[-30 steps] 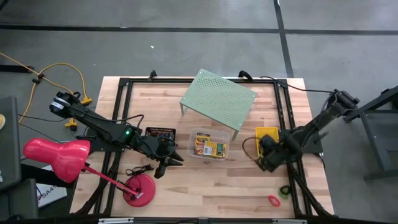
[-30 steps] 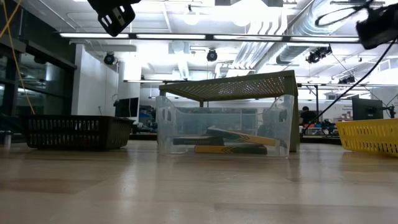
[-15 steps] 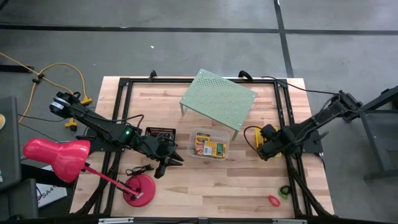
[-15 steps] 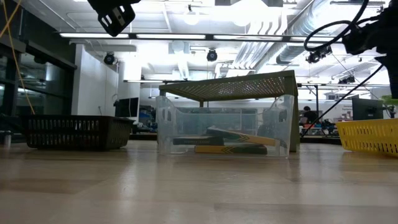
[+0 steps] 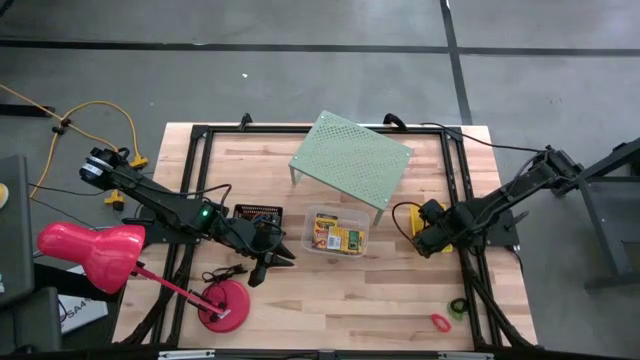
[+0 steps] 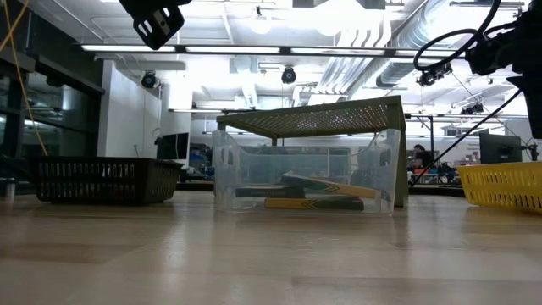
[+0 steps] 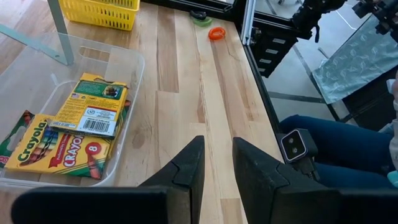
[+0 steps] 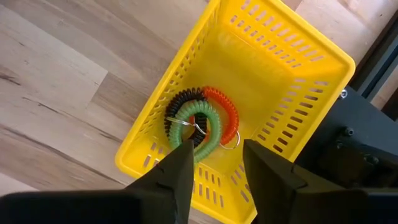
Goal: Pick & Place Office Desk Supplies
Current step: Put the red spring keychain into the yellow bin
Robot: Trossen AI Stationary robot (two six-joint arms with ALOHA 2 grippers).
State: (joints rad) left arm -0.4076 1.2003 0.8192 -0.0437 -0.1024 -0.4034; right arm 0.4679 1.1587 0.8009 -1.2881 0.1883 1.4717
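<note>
The right gripper (image 8: 214, 165) hangs over the yellow basket (image 8: 298, 68), its fingers apart and empty. Black, green and red coil rings (image 8: 202, 121) lie in the basket. The left gripper (image 7: 217, 165) waits beside the clear tub (image 7: 134, 87), fingers a little apart, holding nothing. Crayon boxes (image 7: 74, 130) lie in the tub.
</note>
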